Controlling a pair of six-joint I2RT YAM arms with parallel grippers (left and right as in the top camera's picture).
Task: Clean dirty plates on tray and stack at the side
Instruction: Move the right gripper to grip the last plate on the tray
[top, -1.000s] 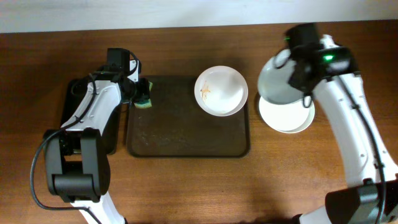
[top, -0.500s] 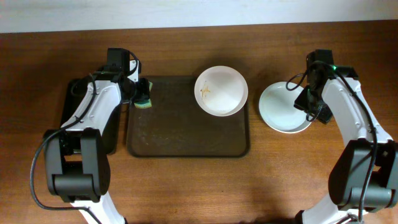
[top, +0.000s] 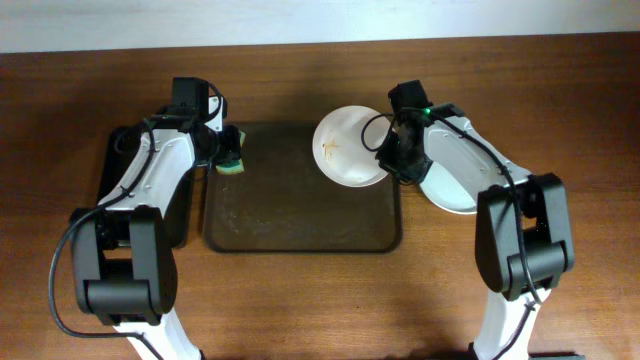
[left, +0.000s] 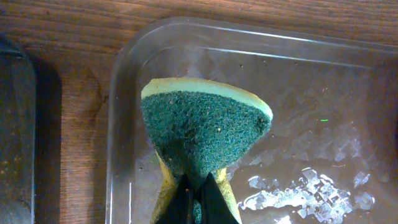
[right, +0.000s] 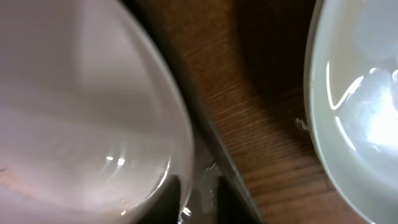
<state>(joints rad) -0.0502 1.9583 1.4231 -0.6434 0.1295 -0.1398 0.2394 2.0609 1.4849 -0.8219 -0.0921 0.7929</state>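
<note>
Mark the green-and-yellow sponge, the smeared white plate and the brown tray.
Green-and-yellow sponge (left: 202, 134): left wrist view, green scouring face.
Smeared white round plate (top: 355, 142): overhead view, middle of its well.
Brown rectangular tray (top: 290, 215): overhead view, bare floor.

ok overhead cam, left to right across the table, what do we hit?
black tray → sponge in the left gripper → brown tray → smeared white plate → right gripper → plate stack on the table

No readable text, labels or numbers anywhere (all views).
</note>
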